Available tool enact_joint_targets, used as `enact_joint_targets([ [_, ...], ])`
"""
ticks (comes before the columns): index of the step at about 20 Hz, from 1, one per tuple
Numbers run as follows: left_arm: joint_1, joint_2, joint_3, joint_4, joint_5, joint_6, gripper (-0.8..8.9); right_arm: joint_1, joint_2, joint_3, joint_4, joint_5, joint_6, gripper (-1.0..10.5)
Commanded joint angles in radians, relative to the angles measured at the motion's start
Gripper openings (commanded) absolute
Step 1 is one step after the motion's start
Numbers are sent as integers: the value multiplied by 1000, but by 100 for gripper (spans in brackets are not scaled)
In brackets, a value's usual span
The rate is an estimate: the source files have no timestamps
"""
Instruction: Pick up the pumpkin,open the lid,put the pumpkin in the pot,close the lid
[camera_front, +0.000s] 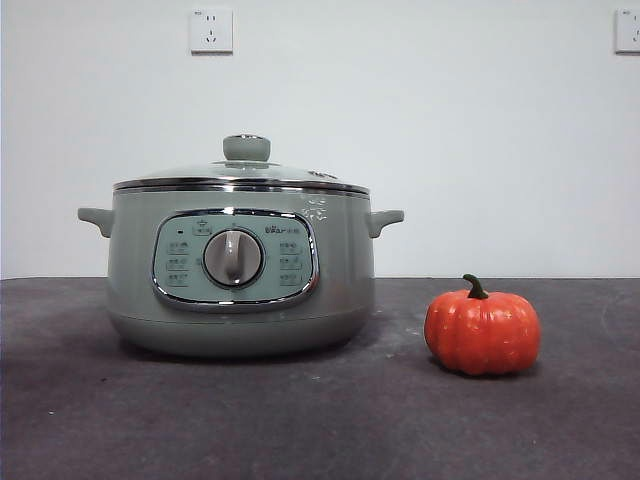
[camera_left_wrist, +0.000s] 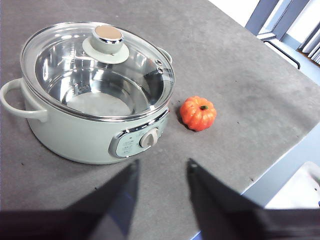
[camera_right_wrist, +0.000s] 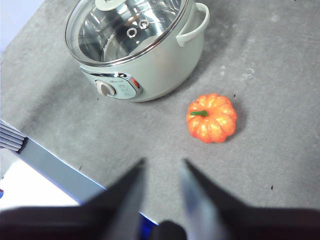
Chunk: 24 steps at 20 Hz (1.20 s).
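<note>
Pumpkin (camera_front: 482, 331): I'm seeing it sitting on the table (camera_front: 320, 420) just beside the pot (camera_front: 240, 270); likely light, stiff, slick, so I'm planning to grip across its ribbed sides.
Lid (camera_front: 242, 172): sitting closed on the pot; knob is the handhold.
Left gripper (camera_left_wrist: 161, 167): hovering, jaws apart, empty.
Right gripper (camera_right_wrist: 162, 165): hovering, jaws apart, empty.

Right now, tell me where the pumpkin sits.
In the front view the pumpkin stands on the dark table to the right of the pot, apart from it, with neither gripper near it.

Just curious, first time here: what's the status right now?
Left gripper and right gripper open, empty. Pumpkin beside pot, lid on. Nothing between.
</note>
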Motion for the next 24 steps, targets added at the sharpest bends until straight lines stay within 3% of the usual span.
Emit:
enact_joint_targets([
  [1,1,0,0,-5,5,0,749,2,5,3,3,0,31,784],
  [10,2,2,0,-6,5,0,749,86,135,3,68,13,31,783],
  [20,2,2,0,-6,5,0,749,310,562,3,316,340,28,784],
  [24,2,2,0,-6,5,0,749,355,705,3,400,425,28,787],
])
